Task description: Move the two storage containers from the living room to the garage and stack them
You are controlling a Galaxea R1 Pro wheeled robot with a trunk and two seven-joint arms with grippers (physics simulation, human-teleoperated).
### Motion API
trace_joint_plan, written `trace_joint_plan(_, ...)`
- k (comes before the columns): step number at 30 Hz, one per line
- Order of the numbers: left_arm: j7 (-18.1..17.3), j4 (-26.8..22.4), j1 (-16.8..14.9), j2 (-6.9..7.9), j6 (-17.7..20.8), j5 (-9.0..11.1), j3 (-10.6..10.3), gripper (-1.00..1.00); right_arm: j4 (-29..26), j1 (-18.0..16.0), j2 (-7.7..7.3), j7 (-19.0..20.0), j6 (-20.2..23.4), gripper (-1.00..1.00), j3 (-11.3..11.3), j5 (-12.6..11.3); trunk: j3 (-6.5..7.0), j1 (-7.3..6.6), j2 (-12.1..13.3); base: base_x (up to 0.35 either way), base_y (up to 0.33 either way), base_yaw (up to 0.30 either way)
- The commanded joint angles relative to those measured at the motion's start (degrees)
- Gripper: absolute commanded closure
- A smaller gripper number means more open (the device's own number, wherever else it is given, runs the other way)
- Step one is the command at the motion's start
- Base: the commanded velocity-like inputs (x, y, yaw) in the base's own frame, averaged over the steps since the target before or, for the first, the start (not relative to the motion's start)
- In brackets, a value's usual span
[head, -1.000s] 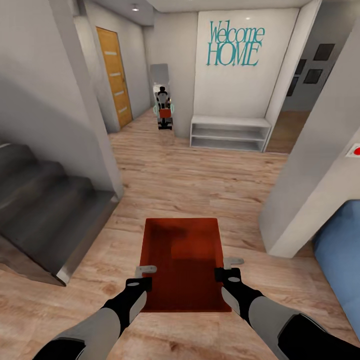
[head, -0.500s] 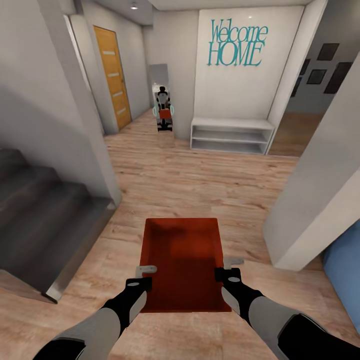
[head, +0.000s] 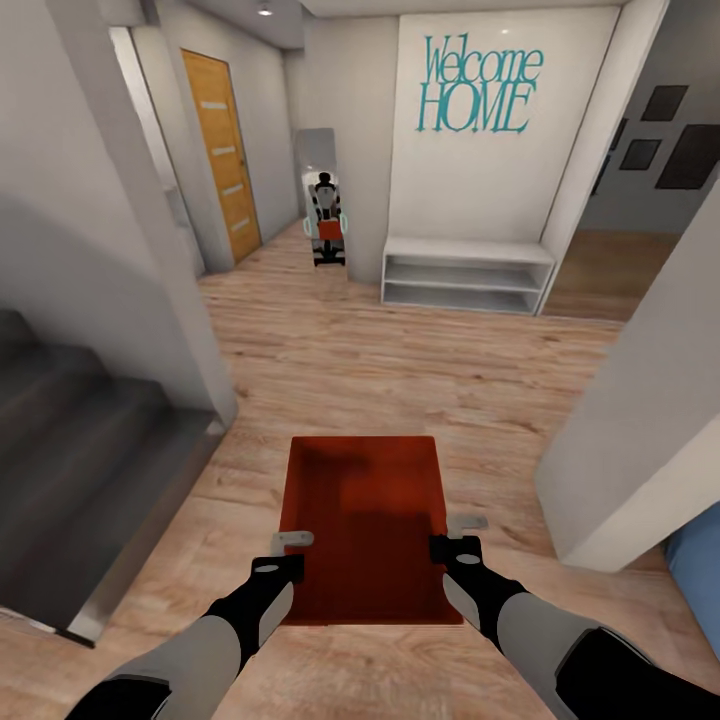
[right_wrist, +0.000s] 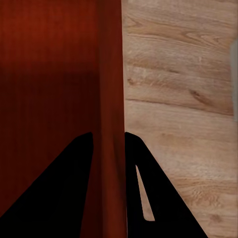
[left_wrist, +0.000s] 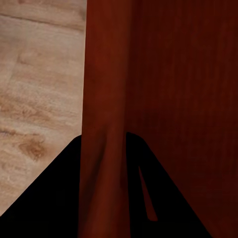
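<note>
I carry one orange-red storage container (head: 365,520), open at the top, level in front of me above the light wood-plank floor. My left gripper (head: 290,553) is shut on its left wall and my right gripper (head: 452,545) on its right wall. In the left wrist view the thin red wall (left_wrist: 104,89) runs between the dark fingers of the left gripper (left_wrist: 104,163). The right wrist view shows the other wall (right_wrist: 109,74) pinched the same way by the right gripper (right_wrist: 108,158). The garage is out of view.
Dark stairs (head: 70,450) and a wall corner (head: 170,300) stand at my left, a white pillar (head: 640,420) and something blue (head: 700,570) at my right. Ahead are a low white shelf (head: 465,275), a mirror (head: 322,195) and an oak door (head: 220,150) with frosted strips.
The whole view has shifted: the stairs, pillar and far wall have drawn nearer and slid outward, so the camera moved forward. The container stays held the same way between both grippers.
</note>
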Motion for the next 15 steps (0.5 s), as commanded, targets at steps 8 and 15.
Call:
trace_joint_plan(8, 1.0, -0.3, 0.0, 0.3, 0.4, -1.4, -0.2, 1.0, 1.7, -0.1, 0.04, -0.3, -0.3, 1.0, -0.4, -1.5, -0.08, 0.06, -0.1, 0.325, 0.0, 0.0)
trace_joint_plan(15, 1.0, -0.3, 0.0, 0.3, 0.4, -1.4, -0.2, 1.0, 1.7, -0.1, 0.05, -0.3, -0.3, 1.0, -0.4, -1.5, -0.08, 0.06, -0.1, 0.325, 0.0, 0.0)
